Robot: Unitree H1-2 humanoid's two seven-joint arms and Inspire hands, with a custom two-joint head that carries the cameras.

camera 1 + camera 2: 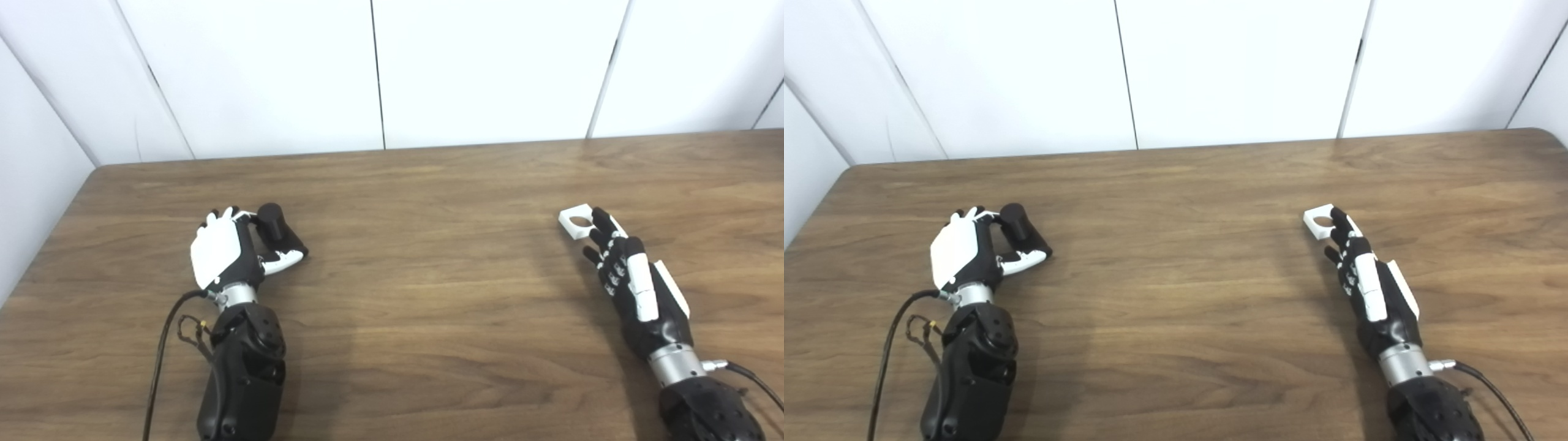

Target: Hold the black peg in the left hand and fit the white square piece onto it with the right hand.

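On the wooden table [429, 294], the left hand [223, 251] curls its fingers and thumb around the black peg [272, 223] — a grip. Well apart, the right hand [631, 275] has fingertips touching the white square piece [574, 222]; whether they grasp it is unclear. No legible writing.

We see a bare robotics test bench: a wood-grain table [429, 318] beneath our hands, plain white wall panels [490, 67] beyond them, loose cables [160, 355] trailing alongside.
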